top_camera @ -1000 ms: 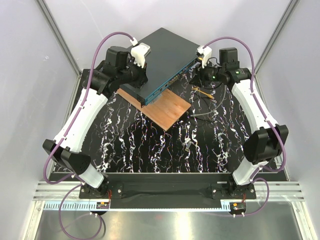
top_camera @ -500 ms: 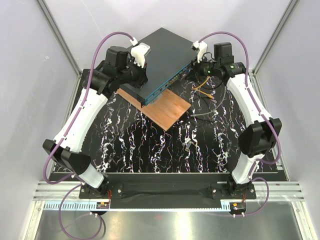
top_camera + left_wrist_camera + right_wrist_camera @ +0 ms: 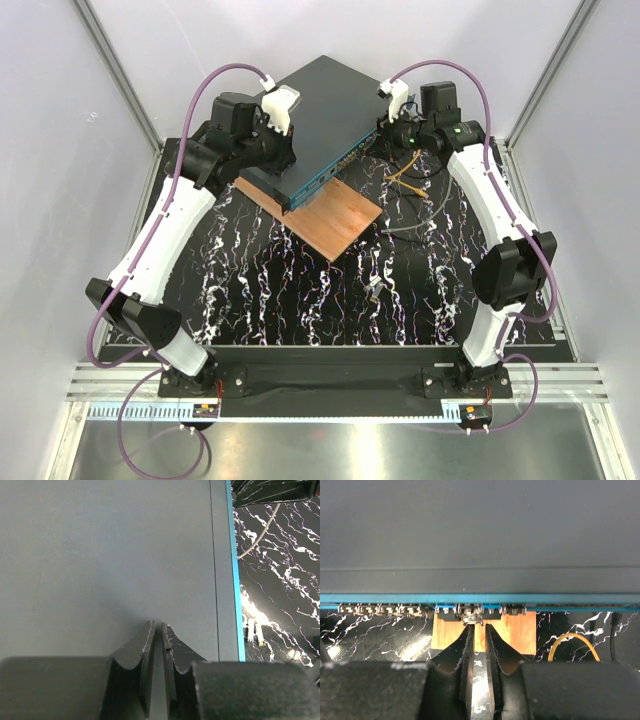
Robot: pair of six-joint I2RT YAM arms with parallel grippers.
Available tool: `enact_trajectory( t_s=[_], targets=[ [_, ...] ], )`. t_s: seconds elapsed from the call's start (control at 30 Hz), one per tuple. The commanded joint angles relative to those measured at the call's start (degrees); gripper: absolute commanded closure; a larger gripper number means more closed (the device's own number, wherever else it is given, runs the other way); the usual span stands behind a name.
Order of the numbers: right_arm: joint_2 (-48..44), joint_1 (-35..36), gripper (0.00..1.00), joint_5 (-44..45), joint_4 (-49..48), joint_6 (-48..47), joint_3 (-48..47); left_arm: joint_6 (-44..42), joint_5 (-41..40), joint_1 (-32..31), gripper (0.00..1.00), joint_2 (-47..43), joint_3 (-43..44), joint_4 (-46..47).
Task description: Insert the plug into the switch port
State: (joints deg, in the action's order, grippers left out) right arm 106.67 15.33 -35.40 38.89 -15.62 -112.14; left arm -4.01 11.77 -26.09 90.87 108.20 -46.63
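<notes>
reaching for one plug at one switch

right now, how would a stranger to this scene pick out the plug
Find the switch, the big flat dark box at the far middle, and follow its thin teal front face to the sockets over the wooden board. The plug is the tiny pale piece there, the only thing at the tips of the right gripper and far smaller than it.
</notes>
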Motion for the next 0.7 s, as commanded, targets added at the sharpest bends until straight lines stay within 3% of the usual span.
enact_trajectory(
  t_s=[0.0, 0.67],
  targets=[
    [0.9, 0.66, 0.81, 0.86, -1.28, 0.23, -3.09, 0.06, 0.89, 0.6, 0.85, -0.69, -0.45, 2.16],
    [-1.12, 2.42, 0.86, 4.28, -17.53, 13.15, 2.1, 1.29, 1.77, 0.86, 0.85, -1.22, -3.17, 3.48]
  ],
)
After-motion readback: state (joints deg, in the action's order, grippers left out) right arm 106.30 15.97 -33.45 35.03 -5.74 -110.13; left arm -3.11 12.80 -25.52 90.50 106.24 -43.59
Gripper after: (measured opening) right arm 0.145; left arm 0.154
